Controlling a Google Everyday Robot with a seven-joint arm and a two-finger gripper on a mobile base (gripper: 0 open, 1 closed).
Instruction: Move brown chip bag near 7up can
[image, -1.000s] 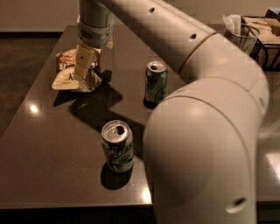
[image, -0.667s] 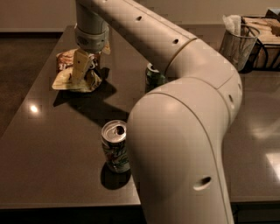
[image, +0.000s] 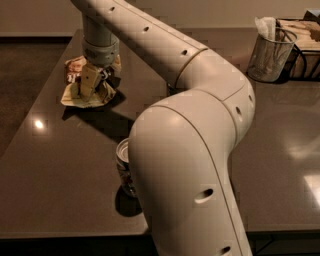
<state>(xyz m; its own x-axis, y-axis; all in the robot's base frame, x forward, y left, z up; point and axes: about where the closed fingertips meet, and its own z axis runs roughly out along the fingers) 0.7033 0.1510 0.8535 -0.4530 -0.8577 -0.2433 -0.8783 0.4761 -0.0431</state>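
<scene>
The brown chip bag (image: 74, 98) lies crumpled at the far left of the dark table (image: 55, 170), with its brown half toward the back and its pale half toward the front. My gripper (image: 95, 89) points straight down into the bag and is closing on it, with the bag still resting on the table. The 7up can (image: 123, 167), silver-white with green lettering, stands upright near the front edge. It is well apart from the bag and half hidden behind my arm.
My large white arm (image: 190, 150) sweeps across the middle of the view and hides the dark green can. A wire mesh cup (image: 269, 50) with napkins and a dark basket (image: 302, 45) stand at the back right.
The arm's elbow has swung left and now covers the dark green can and part of the 7up can. The gripper stays on the bag, which has barely moved.
</scene>
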